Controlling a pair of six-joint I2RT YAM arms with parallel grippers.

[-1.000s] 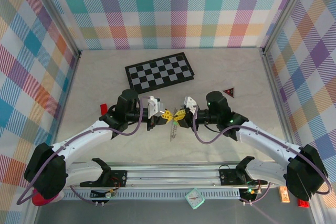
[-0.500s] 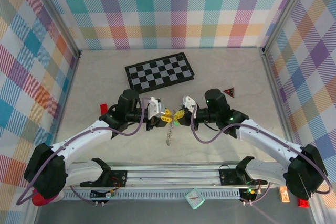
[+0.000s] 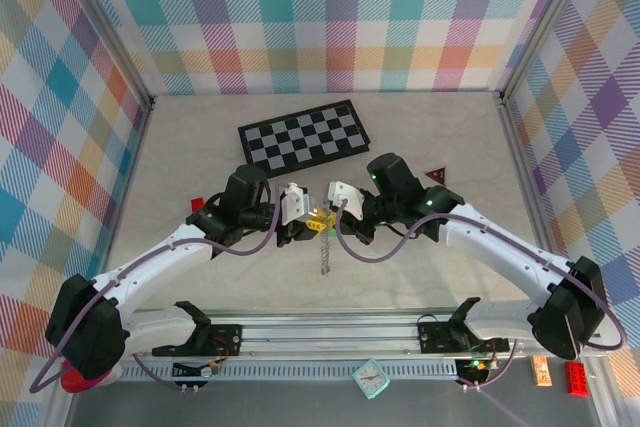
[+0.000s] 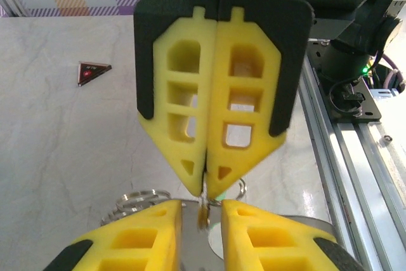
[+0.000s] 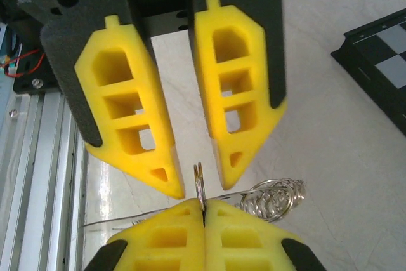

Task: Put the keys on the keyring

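The keyring's thin double-wire loop (image 5: 200, 185) stands edge-on, and my right gripper (image 5: 204, 202) is shut on it. A coil of small silver rings (image 5: 274, 198) hangs off it to the right. My left gripper (image 5: 202, 185) is open, with a finger on either side of the loop. In the left wrist view my left gripper (image 4: 202, 206) stands open around a thin metal edge (image 4: 204, 211), just below my shut right gripper (image 4: 207, 190). A faint green patch (image 4: 221, 195) shows behind those tips; I cannot tell if it is the green key. The blue key is hidden. From above, left gripper (image 3: 305, 222) and right gripper (image 3: 335, 217) meet mid-table, a silver chain (image 3: 323, 252) hanging below.
The black-and-white chessboard (image 3: 305, 135) lies behind the grippers, and its corner (image 5: 380, 61) shows in the right wrist view. A dark red triangle (image 3: 435, 175) sits at the right. A small red block (image 3: 197, 205) sits at the left. The metal rail (image 3: 330, 332) runs along the near edge.
The right arm has swung left and a little farther back. Its gripper has come close against the left one. The meeting point has stayed in about the same place, and the chain still hangs below.
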